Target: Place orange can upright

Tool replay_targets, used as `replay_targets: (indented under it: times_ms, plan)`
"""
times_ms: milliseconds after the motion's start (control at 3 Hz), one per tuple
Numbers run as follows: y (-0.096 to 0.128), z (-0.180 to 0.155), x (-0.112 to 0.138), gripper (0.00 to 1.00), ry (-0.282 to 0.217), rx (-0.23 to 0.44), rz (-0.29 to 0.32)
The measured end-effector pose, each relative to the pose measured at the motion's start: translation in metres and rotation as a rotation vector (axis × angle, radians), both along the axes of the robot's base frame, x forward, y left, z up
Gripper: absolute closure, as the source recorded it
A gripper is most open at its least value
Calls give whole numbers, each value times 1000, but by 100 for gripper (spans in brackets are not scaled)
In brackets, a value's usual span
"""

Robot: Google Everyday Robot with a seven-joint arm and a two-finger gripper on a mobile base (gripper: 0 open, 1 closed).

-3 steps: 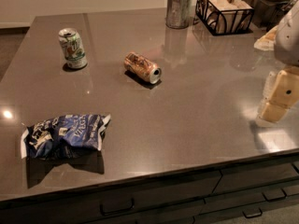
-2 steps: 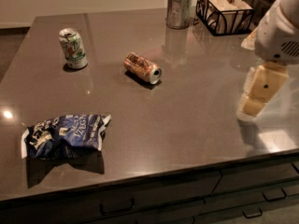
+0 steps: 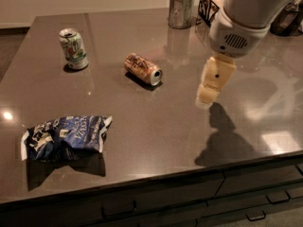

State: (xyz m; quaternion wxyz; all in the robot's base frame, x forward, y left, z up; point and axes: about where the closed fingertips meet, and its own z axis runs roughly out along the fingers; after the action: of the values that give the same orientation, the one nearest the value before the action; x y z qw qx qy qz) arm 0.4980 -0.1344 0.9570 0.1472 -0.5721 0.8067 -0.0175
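Note:
The orange can (image 3: 142,69) lies on its side near the middle of the dark counter (image 3: 156,136), its silver top facing front right. My gripper (image 3: 205,99) hangs from the white arm above the counter, to the right of the can and a little nearer the front, apart from it. Nothing shows in the gripper.
A white-and-green can (image 3: 73,48) stands upright at the back left. A crumpled blue chip bag (image 3: 64,136) lies at the front left. A metal cup (image 3: 182,9) and a wire basket (image 3: 210,4) stand at the back edge. Drawers run below the front edge.
My arm and gripper have moved left across the counter, from its right edge toward the orange can. The cans and bag have not moved.

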Motion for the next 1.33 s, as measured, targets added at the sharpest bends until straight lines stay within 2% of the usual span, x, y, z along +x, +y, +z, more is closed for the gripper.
replay_targets:
  times_ms: [333, 667, 1000, 1333]
  plan:
    - [22, -13, 38, 0, 14, 11, -79]
    - [43, -31, 76, 0, 41, 35, -205]
    - [60, -44, 106, 0, 59, 60, -294]
    - [86, -56, 125, 0, 78, 76, -318]
